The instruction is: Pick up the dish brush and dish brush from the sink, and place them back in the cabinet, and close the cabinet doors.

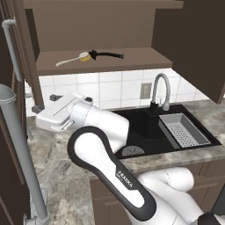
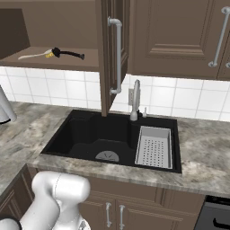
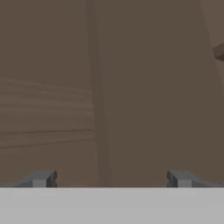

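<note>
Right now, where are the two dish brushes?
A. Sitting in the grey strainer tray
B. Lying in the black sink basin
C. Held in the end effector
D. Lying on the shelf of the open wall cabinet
D: the whitish-handled brush and the black-handled brush lie head to head on the cabinet shelf, while the sink holds just a grey strainer tray.

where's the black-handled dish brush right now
The black-handled dish brush lies on the open cabinet's shelf above the sink, left of the faucet, head to head with the whitish-handled brush.
</note>
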You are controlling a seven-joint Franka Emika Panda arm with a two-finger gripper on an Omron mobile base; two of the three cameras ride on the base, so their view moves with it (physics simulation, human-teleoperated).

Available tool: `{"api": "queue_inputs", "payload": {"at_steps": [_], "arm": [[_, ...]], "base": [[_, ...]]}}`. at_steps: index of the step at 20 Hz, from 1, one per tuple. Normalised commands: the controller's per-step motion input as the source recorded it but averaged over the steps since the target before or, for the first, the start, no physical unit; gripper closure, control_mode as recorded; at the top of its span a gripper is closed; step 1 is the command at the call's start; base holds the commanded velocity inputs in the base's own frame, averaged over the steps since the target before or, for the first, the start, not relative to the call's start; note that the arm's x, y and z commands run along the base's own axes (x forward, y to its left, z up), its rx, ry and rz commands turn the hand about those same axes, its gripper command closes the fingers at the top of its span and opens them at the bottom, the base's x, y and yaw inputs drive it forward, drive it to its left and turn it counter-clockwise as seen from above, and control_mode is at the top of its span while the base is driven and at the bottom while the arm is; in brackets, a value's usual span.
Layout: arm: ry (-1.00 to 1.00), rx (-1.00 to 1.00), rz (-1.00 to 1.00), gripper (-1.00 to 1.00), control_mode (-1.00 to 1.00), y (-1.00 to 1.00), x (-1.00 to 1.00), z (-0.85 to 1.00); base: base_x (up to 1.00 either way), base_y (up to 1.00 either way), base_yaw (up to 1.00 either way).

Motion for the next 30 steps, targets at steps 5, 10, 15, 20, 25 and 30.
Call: {"api": "queue_inputs", "payload": {"at_steps": [5, 10, 15, 20, 25, 30], "arm": [[-0.01, 0.03, -0.02, -1.0, -1.0, 0.25, 0.2, -0.07], [-0.01, 0.02, -0.02, -1.0, -1.0, 0.14, 0.13, -0.01], [0.0, 0.0, -0.03, -1.0, -1.0, 0.03, 0.09, 0.0], [0.0, 0.0, -0.06, -1.0, -1.0, -0.01, 0.07, 0.0], [0.0, 0.0, -0.13, -1.0, -1.0, -0.15, 0.04, 0.0], [0.0, 0.0, -0.16, -1.0, -1.0, -0.25, 0.06, 0.01]], "base": [[0.0, 0.0, 0.0], [0.0, 0.0, 0.0], [0.0, 0.0, 0.0], [0.0, 0.0, 0.0], [0.0, 0.0, 0.0], [0.0, 0.0, 0.0]]}}
